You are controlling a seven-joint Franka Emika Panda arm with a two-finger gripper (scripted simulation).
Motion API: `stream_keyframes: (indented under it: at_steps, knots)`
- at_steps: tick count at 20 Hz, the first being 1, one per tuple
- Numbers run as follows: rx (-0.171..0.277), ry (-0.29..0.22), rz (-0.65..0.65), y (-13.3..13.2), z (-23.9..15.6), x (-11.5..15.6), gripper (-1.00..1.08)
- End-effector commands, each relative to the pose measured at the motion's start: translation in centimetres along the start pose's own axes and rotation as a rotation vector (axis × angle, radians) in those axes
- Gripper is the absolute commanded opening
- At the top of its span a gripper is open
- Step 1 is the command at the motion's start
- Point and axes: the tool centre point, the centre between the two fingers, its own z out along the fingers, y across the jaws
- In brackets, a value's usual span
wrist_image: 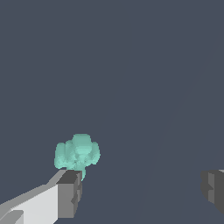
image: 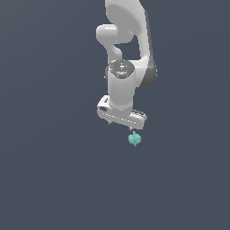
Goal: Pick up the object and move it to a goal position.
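The object [image: 134, 139] is a tiny teal-green lumpy blob, just below the end of the white gripper hand on the exterior view's right. In the wrist view the object [wrist_image: 78, 154] sits right at the tip of one dark finger pad [wrist_image: 70, 194]; I cannot tell if they touch. The other finger [wrist_image: 213, 189] stands far off, at the frame's edge. My gripper [wrist_image: 142, 191] is open, with only bare floor between its fingers. In the exterior view the gripper [image: 120, 126] points straight down, and its short fingers barely show under the hand.
A plain dark blue-grey surface [image: 54, 179] fills both views. The white arm [image: 128, 40] rises above the hand toward the top of the exterior view. No goal marker shows.
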Motion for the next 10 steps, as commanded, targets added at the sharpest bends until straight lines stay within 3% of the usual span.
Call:
stream_keyframes:
  at_steps: [1,10]
  knots:
    - [0.0,-0.001,0.062,-0.5,0.4,-0.1,1.0]
    - [-0.002,-0.004,0.281,-2.1,1.7,-0.5,1.0]
